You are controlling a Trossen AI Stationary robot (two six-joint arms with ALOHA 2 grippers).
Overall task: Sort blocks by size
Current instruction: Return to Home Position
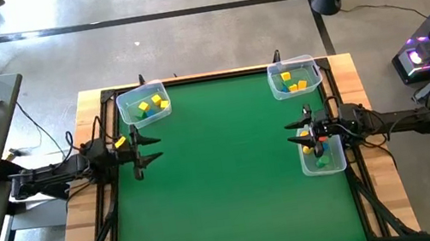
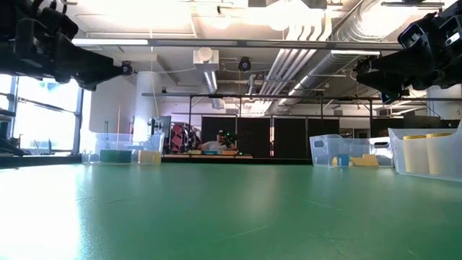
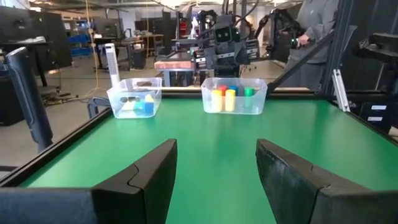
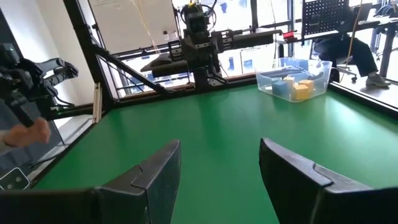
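Note:
The blocks lie in three clear bins on the green table: yellow, green and blue ones in the far-left bin [image 1: 143, 104], yellow and green ones in the far-right bin [image 1: 293, 78], and yellow, red and green ones in the bin at the right edge [image 3: 234, 96]. My left gripper [image 1: 135, 150] stands open at the table's left edge, pointing level across the mat, with nothing between its fingers [image 3: 149, 174]. My right gripper [image 1: 302, 134] stands open at the right edge, above the far end of the right-edge bin [image 1: 323, 157], and is likewise empty [image 4: 219, 152].
The green mat [image 1: 231, 170] between the two arms is bare. A raised black frame [image 1: 216, 75] runs around the table. Beyond the table a person's hand [image 4: 25, 134] shows in the right wrist view, and a person stands behind the right arm [image 3: 317, 25].

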